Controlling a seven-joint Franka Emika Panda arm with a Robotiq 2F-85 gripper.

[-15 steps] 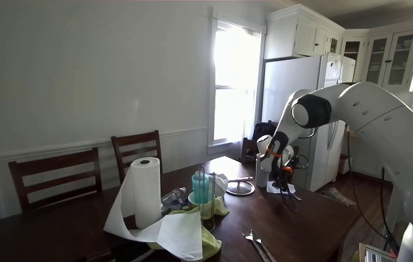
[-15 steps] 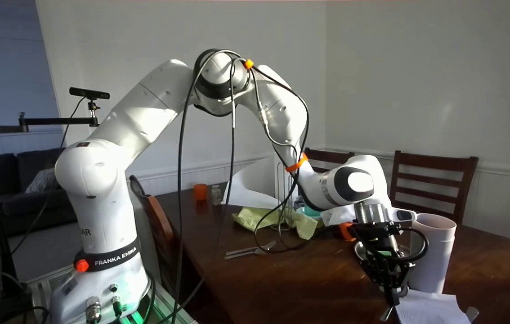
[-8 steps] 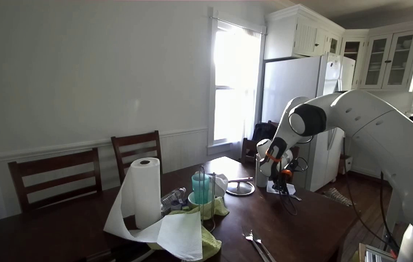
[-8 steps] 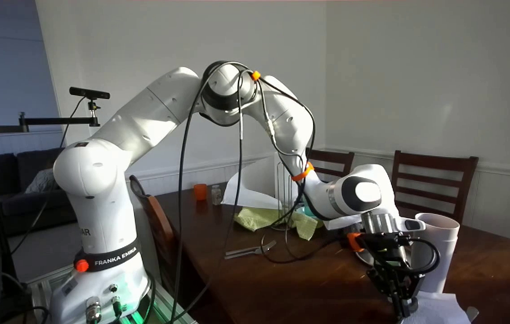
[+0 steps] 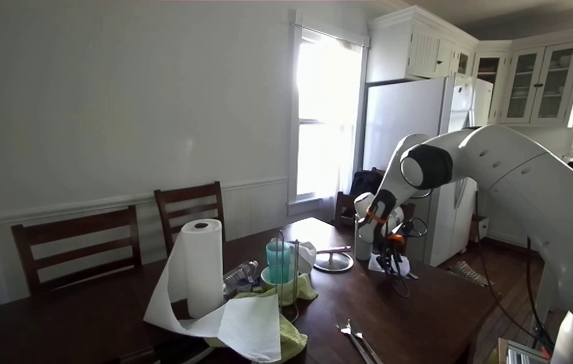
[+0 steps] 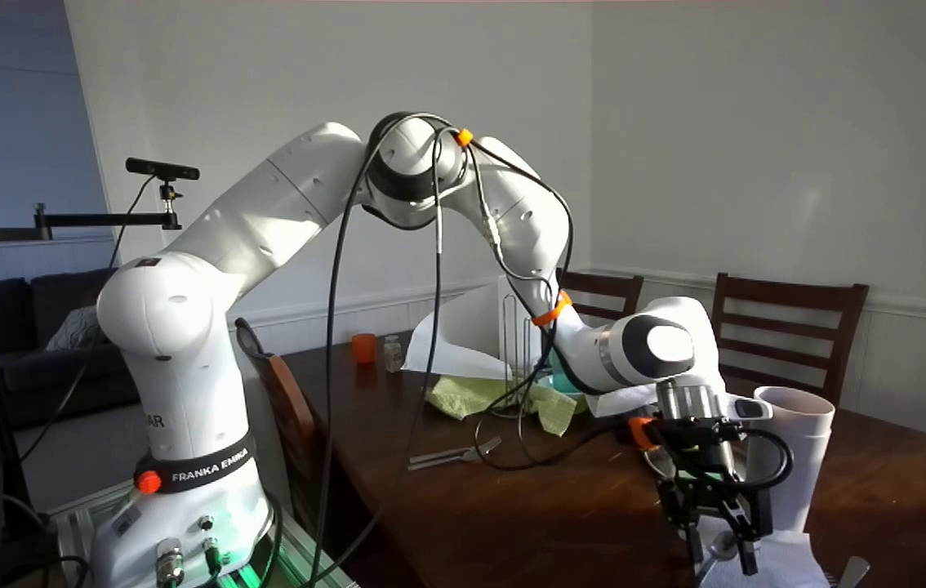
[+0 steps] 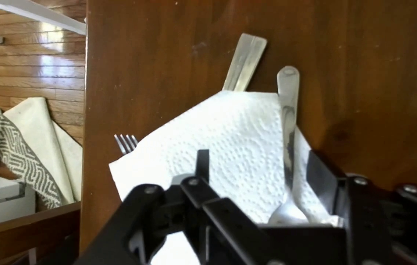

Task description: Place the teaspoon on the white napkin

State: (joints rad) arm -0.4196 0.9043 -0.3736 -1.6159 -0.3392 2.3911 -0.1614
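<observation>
Gripper [image 7: 260, 165]: black, two-fingered, directed downward; fingers [image 7: 320, 180] set wide apart, a visible gap between each and the spoon lying in the middle.

Teaspoon [image 7: 288, 147]: polished metal, between the fingers, nearer the one on the right of the wrist view. Bowl on the white paper napkin [image 7: 230, 129], partly covered from sight by the gripper; handle pointing out beyond the fingertips, its tip past the napkin's edge and over bare wood.

White paper napkin: embossed, beneath the gripper, laid on the dark wood table [image 7: 359, 44].

Fork [image 7: 125, 143]: tines showing from under the napkin, outside the finger on the left of the wrist view.

Utensil handle [image 7: 243, 62]: metal, projecting from under the napkin beyond the fingertips, near the teaspoon's tip; one piece or two laid close, hard to tell.

White cylinder [image 6: 808, 465]: tall, open-topped, upright just behind the gripper in an exterior view.

Second fork [image 5: 344, 328] and adjoining utensil [image 5: 369, 348]: side by side on the table, well apart from the gripper.

Aqua cup [image 5: 273, 262]: upright, well apart from the gripper.

Paper towel roll [image 5: 204, 273]: upright, sheets trailing, farther from the gripper than the cup.

Green cloth [image 6: 463, 398]: crumpled, well apart from the gripper.

Orange cup [image 6: 363, 349], glass jar [image 6: 393, 354]: side by side, farther still from the gripper.
</observation>
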